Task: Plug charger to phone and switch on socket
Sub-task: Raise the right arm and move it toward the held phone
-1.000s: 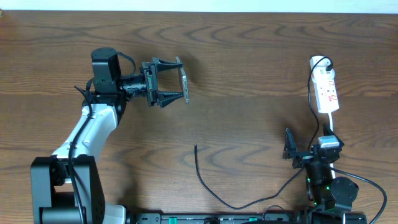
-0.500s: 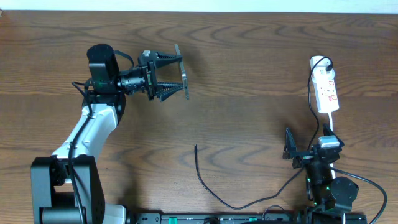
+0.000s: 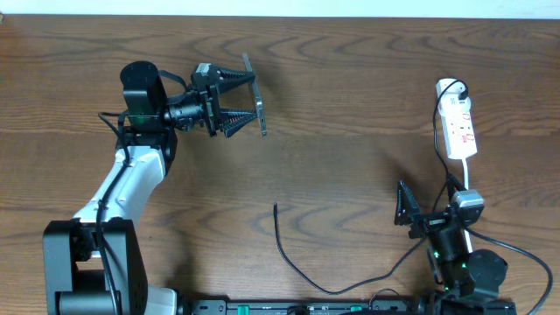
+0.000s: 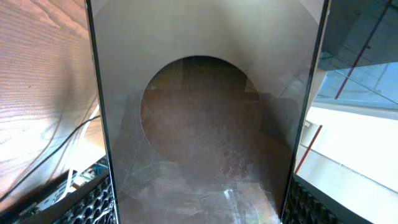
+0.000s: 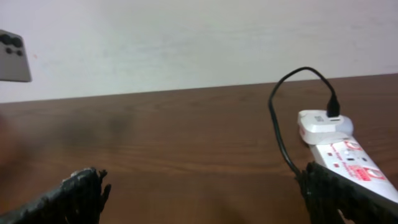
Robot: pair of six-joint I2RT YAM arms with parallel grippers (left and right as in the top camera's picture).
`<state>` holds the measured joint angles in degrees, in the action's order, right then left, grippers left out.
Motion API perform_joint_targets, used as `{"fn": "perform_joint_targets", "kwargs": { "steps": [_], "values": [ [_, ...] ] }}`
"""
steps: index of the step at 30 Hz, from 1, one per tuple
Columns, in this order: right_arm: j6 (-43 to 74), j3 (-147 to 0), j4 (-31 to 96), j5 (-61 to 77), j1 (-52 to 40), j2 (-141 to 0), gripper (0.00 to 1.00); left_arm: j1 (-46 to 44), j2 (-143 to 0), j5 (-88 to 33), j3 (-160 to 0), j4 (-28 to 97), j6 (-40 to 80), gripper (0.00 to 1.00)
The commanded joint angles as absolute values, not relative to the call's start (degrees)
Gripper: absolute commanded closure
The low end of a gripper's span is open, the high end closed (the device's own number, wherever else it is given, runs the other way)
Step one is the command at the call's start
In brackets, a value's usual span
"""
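Observation:
My left gripper (image 3: 253, 98) is shut on the phone (image 3: 259, 112) and holds it off the table at the far left, edge-on in the overhead view. Its dark glossy face (image 4: 205, 124) fills the left wrist view between the two pads (image 4: 93, 205). The charger (image 3: 289, 258) lies on the table with its tip near the middle front, apart from both grippers. At the right stands the white socket (image 3: 459, 122), with a black plug at its far end. My right gripper (image 3: 431, 210) is open and empty just in front of the socket (image 5: 348, 155).
The table's far edge (image 3: 350, 17) meets a pale wall. A black lead (image 5: 280, 124) curves from the socket's plug toward my right gripper (image 5: 202, 193). In the right wrist view the phone's back (image 5: 13, 56) shows at the upper left.
The left gripper has carried the phone a little toward the far edge and turned it slightly. The right gripper has shifted slightly and stays open. The charger and socket have not moved.

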<state>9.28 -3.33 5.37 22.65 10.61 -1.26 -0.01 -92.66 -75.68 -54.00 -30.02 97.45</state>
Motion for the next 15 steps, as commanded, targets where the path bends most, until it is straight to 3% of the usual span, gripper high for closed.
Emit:
{"fn": "perform_joint_targets", "kwargs": {
  "steps": [1, 15],
  "values": [
    [10.7, -9.3, 7.4, 24.3, 10.1, -2.4, 0.01, 0.2, -91.3, -75.0, -54.4, -30.8, 95.8, 0.93],
    [10.7, -41.6, 24.0, 37.3, 10.1, -34.9, 0.01, 0.1, -91.3, -65.9, -54.4, -30.8, 94.7, 0.93]
  ]
}}
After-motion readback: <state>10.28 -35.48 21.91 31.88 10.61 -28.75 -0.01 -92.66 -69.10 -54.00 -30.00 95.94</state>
